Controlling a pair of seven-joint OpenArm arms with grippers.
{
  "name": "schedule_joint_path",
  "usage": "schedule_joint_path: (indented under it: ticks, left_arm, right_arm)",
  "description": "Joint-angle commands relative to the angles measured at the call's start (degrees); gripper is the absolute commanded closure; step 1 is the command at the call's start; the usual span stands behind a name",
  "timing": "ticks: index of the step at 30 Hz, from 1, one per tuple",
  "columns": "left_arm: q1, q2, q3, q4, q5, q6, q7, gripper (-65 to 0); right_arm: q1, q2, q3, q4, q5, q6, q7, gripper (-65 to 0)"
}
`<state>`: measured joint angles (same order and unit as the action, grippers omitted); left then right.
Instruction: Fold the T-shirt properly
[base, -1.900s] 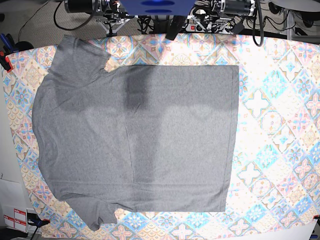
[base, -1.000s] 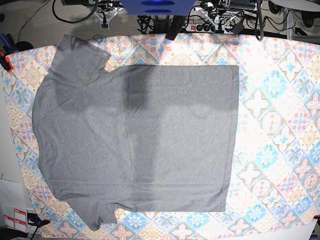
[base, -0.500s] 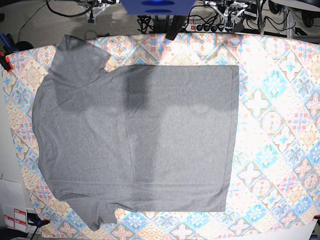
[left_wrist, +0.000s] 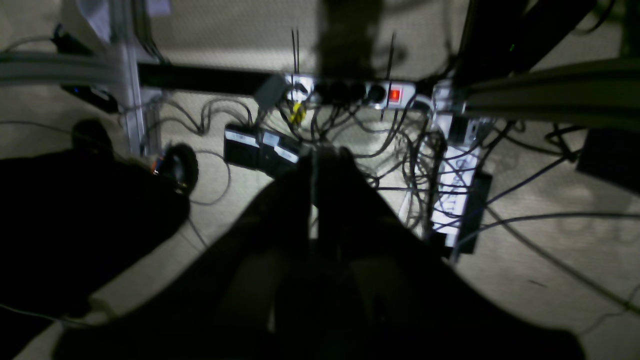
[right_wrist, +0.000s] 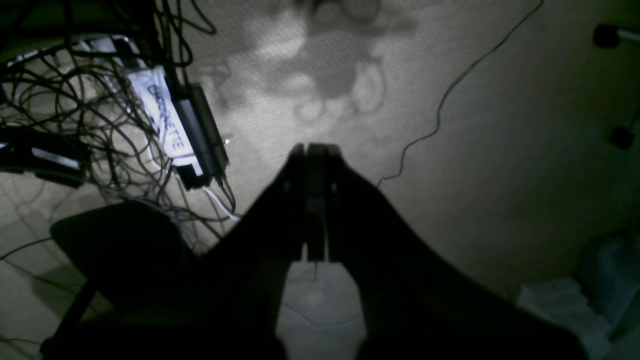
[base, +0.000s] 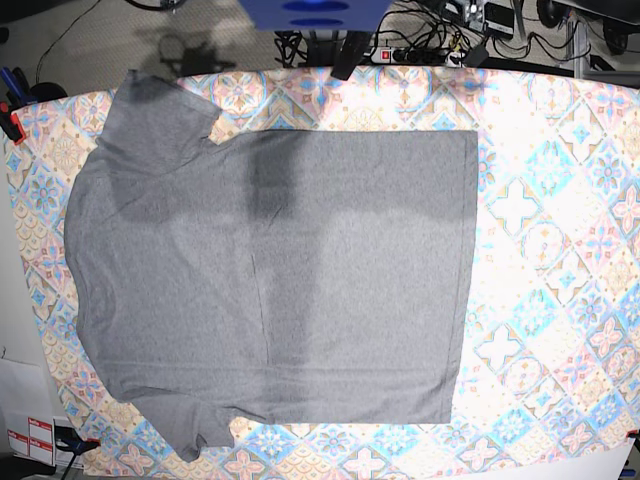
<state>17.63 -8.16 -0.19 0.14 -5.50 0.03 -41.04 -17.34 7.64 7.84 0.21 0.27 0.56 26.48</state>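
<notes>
Pastel tile-patterned tablecloth (base: 560, 250) covers the tabletop, pink, blue and cream motifs, filling most of the base view. Heather-grey T-shirt (base: 270, 280) lies flat and spread on it, over the left and centre of the cloth, with bare cloth to its right. Long axis runs left-right in the base view: collar end and shoulders point left, straight hem edge points right and runs top to bottom. One short sleeve sticks out toward the top-left corner, the other toward the bottom-left. Fabric looks smooth, faint creases only; a darker shadow band crosses the upper part. No printed mark can be made out.

Neither arm is over the shirt in the base view. Left gripper (left_wrist: 320, 155) shows only in its wrist view, dark silhouette, jaws pressed together with nothing between them, pointing at the floor over a tangle of cables (left_wrist: 380, 150) and a power strip (left_wrist: 365, 92) with a red lit switch. Right gripper (right_wrist: 312, 150) likewise a dark silhouette, jaws closed tight and holding nothing, over grey floor (right_wrist: 475, 125) with more cables (right_wrist: 75, 125) at left.
</notes>
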Motion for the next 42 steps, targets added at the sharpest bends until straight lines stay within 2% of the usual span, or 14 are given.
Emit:
schedule_joint_path:
  ticks: [1, 8, 13, 18, 23, 28, 35, 39, 42]
  left_arm:
    - [1.2, -0.7, 0.1, -0.1, -0.4, 0.2, -3.5, 0.0]
    - [6.3, -0.4, 0.1, -0.1, -0.5, 0.4, -22.1, 0.0]
    - [7.6, -0.3, 0.0, -0.1, -2.6, 0.4, -29.4, 0.0]
    - [8.6, -0.2, 0.0, 0.0, -9.5, 0.3, -30.7, 0.0]
    - [8.6, -0.2, 0.1, 0.1, -11.4, 0.3, -30.8, 0.0]
    - [11.3, -0.5, 0.1, 9.8, -11.5, 0.3, -30.8, 0.0]
    - [22.8, -0.8, 0.1, 42.1, -11.3, 0.3, -30.3, 0.0]
    - [27.9, -0.7, 0.1, 52.2, -11.3, 0.3, -30.1, 0.0]
    - [30.8, -0.6, 0.1, 56.8, -11.3, 0.3, -30.1, 0.0]
  right_arm:
    - [-1.2, 0.3, 0.1, -0.2, 0.2, -0.3, 2.6, 0.0]
    - [-6.2, 0.1, 0.1, -0.2, 0.2, -0.3, 20.5, 0.0]
    - [-8.9, -0.7, 0.1, -0.2, 0.3, -0.3, 30.0, 0.0]
    - [-11.3, -1.2, 0.1, -0.2, 0.3, -0.3, 38.1, 0.0]
    - [-14.1, -1.4, 0.1, -0.2, 0.3, -0.3, 47.6, 0.0]
    - [-15.2, -1.6, 0.1, 0.2, 0.3, -0.3, 48.0, 0.0]
    - [-15.2, -1.5, 0.1, 1.1, 0.3, -0.3, 48.1, 0.0]
    - [-18.3, -1.5, 0.6, 7.7, 0.3, -0.5, 48.1, 0.0]
    - [-23.8, -1.8, 4.0, 18.0, 0.3, -0.5, 48.1, 0.0]
